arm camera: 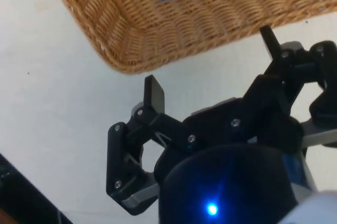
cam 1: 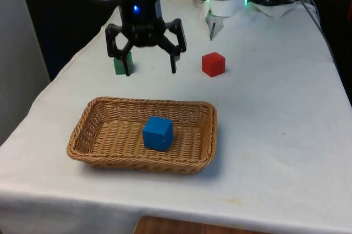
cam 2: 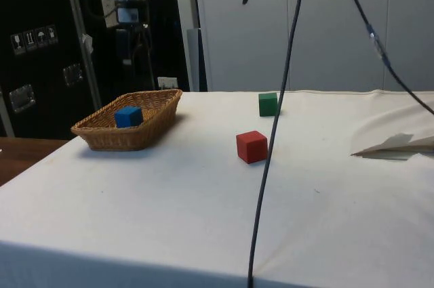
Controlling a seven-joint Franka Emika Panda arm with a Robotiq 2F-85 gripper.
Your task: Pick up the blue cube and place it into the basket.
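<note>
From my remote seat I see the table (cam 1: 275,135) draped in a white cloth (cam 2: 203,200) that hangs over its edges, rumpled into a fold at one end in the side view. Under the near edge in the front view a strip of brown wood (cam 1: 181,226) shows. Beyond the table in the side view stand pale grey wall panels (cam 2: 325,24), and beside them dark cabinets (cam 2: 41,51) bearing small labels and metal fittings. Two black cables (cam 2: 291,64) hang across that view. Lighting is even and soft, with faint shadows on the cloth.
</note>
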